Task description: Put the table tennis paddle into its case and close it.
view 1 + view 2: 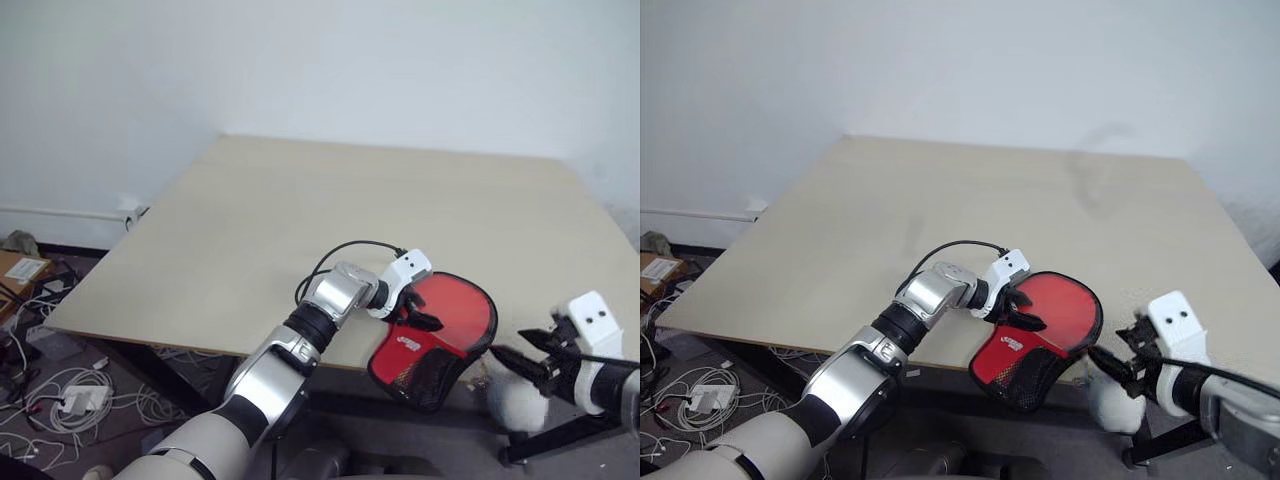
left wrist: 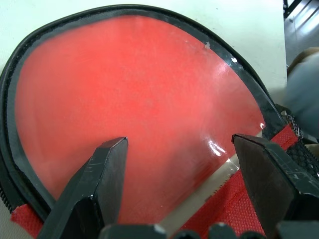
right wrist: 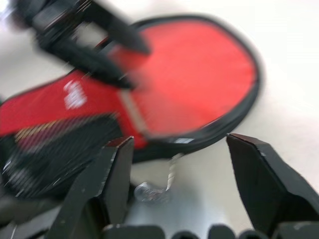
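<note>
- Lying at the near edge of the table (image 1: pixel 300 200), the case (image 1: pixel 425 375) is seen with its narrow black-meshed end hanging past the rim toward the robot, while the round end rests on the tabletop.
- The table tennis paddle (image 2: pixel 134 109) is found inside the case: its red rubber face is framed by the black zipper edge, and the flap is not yet zipped over it. The handle cannot be made out.
- The long axis of the case is judged to run from the round end on the table, down and outward to the overhanging narrow end.
- The left gripper (image 1: pixel 415 312) is held over the paddle face with its jaws apart; the red face lies directly between and just beyond the two fingertips. Whether the tips touch the rubber cannot be told.
- The right gripper (image 1: pixel 520 352) is held off the table edge, apart from the case, with its jaws spread and nothing between them. From these jaws the case lies ahead and toward the left arm, its black zipper rim nearest.
- The left arm is the nearer one; it is judged to be steadying the case, so the closing along the zipper edge would fall to the right gripper.
- A white plush thing (image 1: pixel 520 400) sits below the right gripper.
</note>
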`<state>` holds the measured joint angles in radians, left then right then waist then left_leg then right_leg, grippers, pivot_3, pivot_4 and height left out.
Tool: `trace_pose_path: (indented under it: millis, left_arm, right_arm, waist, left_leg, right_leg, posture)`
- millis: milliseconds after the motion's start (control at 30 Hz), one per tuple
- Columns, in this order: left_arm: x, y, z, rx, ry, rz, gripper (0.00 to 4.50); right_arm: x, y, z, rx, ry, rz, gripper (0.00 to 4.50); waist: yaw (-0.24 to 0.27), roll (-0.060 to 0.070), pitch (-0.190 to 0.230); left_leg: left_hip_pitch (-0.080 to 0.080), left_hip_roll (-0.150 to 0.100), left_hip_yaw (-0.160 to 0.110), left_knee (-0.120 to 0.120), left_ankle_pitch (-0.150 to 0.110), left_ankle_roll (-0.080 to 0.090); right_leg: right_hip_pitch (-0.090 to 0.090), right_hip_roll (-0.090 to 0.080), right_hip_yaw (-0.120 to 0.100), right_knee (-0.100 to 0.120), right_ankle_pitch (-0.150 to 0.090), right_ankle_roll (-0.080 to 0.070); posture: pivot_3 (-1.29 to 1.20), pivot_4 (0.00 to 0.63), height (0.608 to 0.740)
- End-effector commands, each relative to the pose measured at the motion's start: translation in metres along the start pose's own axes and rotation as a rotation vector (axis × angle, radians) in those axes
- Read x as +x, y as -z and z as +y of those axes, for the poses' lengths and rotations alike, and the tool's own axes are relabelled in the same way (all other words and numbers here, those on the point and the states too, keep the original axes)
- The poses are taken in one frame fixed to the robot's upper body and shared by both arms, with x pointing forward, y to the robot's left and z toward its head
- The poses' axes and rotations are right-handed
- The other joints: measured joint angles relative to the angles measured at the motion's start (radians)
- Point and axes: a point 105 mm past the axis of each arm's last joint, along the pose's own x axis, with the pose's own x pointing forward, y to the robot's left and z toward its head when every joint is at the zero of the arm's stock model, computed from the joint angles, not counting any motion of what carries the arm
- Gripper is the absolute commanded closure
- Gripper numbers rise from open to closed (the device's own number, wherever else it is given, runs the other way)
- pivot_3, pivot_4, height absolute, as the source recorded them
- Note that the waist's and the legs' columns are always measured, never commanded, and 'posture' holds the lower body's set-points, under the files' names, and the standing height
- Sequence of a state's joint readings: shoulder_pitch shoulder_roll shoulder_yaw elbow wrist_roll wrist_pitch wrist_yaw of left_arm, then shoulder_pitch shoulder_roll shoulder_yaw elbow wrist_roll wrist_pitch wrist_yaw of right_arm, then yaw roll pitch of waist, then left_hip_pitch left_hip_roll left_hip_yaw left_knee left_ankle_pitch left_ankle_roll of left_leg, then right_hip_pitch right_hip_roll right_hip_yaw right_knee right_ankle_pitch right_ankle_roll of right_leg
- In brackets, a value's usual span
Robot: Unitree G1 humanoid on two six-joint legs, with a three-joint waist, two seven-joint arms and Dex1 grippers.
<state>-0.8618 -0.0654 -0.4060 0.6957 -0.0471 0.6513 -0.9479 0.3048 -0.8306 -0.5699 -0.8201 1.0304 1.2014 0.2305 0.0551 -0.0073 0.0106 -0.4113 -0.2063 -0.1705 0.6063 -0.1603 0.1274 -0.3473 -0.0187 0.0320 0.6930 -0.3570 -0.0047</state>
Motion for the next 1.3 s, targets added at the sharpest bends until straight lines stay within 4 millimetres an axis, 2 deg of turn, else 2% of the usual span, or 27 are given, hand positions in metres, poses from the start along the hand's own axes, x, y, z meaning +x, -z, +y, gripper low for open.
trace_pose_path:
  millis: [33,167,267,367,433,567,667,800,933,1167,1233,1300]
  left_arm:
    - [0.001,0.038,0.010,-0.086,-0.040,0.120,0.93]
    - [0.001,0.037,0.009,-0.085,-0.039,0.115,0.93]
    - [0.001,0.040,0.008,-0.090,-0.038,0.116,0.93]
    - [0.002,0.041,0.008,-0.089,-0.039,0.117,0.93]
    - [0.002,0.040,0.008,-0.088,-0.042,0.112,0.93]
    - [0.001,0.040,0.008,-0.086,-0.047,0.109,0.93]
    - [0.002,0.039,0.008,-0.077,-0.046,0.105,0.93]
    - [0.001,0.039,0.009,-0.070,-0.052,0.105,0.93]
    - [-0.001,0.039,0.011,-0.067,-0.059,0.106,0.93]
    - [-0.003,0.039,0.012,-0.060,-0.061,0.110,0.93]
    - [-0.002,0.039,0.011,-0.057,-0.058,0.111,0.93]
    - [-0.002,0.039,0.011,-0.055,-0.056,0.112,0.93]
  right_arm:
    - [0.000,-0.009,-0.001,0.012,-0.017,-0.009,1.27]
    - [-0.001,0.019,0.011,0.002,-0.104,0.170,1.27]
    - [-0.008,0.027,0.026,-0.013,-0.202,0.218,1.27]
    - [-0.010,0.039,0.032,-0.011,-0.240,0.279,1.27]
    - [-0.009,0.051,0.037,0.009,-0.268,0.336,1.27]
    - [0.003,0.058,0.050,0.058,-0.315,0.342,1.27]
    - [0.014,0.069,0.041,0.104,-0.245,0.382,1.27]
    - [0.021,0.075,0.034,0.120,-0.181,0.397,1.27]
    - [0.022,0.082,0.022,0.116,-0.103,0.433,1.27]
    - [0.021,0.089,0.021,0.015,-0.038,0.433,1.27]
    - [0.024,0.093,0.016,0.032,-0.002,0.424,1.27]
    - [0.025,0.095,0.015,0.037,0.007,0.417,0.90]
  waist:
    - [0.000,0.000,0.000]
    - [0.000,0.000,0.000]
    - [0.000,0.001,0.000]
    - [-0.003,0.000,0.000]
    - [-0.003,-0.001,0.000]
    - [-0.003,-0.001,-0.001]
    - [-0.002,-0.001,-0.001]
    - [0.000,-0.001,-0.001]
    - [0.000,-0.001,-0.001]
    - [-0.001,-0.001,-0.001]
    - [-0.002,-0.001,-0.001]
    - [-0.002,-0.001,-0.002]
  left_leg:
    - [0.000,0.000,0.000,0.000,0.000,0.000]
    - [0.000,0.000,0.000,0.000,0.000,0.000]
    - [-0.001,0.000,0.000,0.000,0.000,0.000]
    - [0.000,0.000,0.000,0.001,0.000,0.000]
    - [0.000,0.000,0.000,0.001,0.000,0.001]
    - [0.000,0.000,0.001,0.001,0.000,0.001]
    - [0.000,0.000,0.002,0.000,0.000,0.001]
    - [0.000,0.000,0.003,0.000,0.000,0.001]
    - [0.000,0.000,0.003,-0.001,0.000,0.001]
    - [0.000,0.000,0.003,-0.001,0.000,0.001]
    - [0.000,0.000,0.003,-0.001,0.000,0.001]
    - [0.000,0.000,0.003,-0.001,0.000,0.001]
  right_leg:
    - [0.000,0.000,0.000,0.000,0.000,0.000]
    - [0.000,0.000,0.000,0.000,0.000,0.000]
    - [-0.001,0.000,0.000,0.000,0.000,0.000]
    - [0.000,0.000,0.000,0.000,0.000,0.001]
    - [0.000,-0.001,-0.001,0.000,-0.002,0.005]
    - [0.000,-0.003,-0.002,0.000,-0.002,0.005]
    - [0.000,-0.005,-0.003,0.000,-0.002,0.005]
    - [-0.001,-0.005,-0.003,0.000,0.000,0.001]
    - [-0.002,-0.005,-0.003,0.000,0.001,0.001]
    - [-0.002,-0.005,-0.003,0.000,0.001,0.001]
    - [-0.002,-0.005,-0.003,0.000,0.000,0.002]
    - [-0.002,-0.005,-0.003,0.000,0.000,0.002]
  posture:
    - [0.00,0.000,0.740]
    - [0.00,0.000,0.740]
    - [0.00,0.000,0.740]
    - [0.00,0.000,0.740]
    - [0.00,0.000,0.740]
    - [0.00,0.000,0.740]
    - [0.00,0.000,0.740]
    - [0.00,0.000,0.740]
    - [0.00,0.000,0.740]
    - [0.00,0.000,0.740]
    - [0.00,0.000,0.740]
    - [0.00,0.000,0.740]
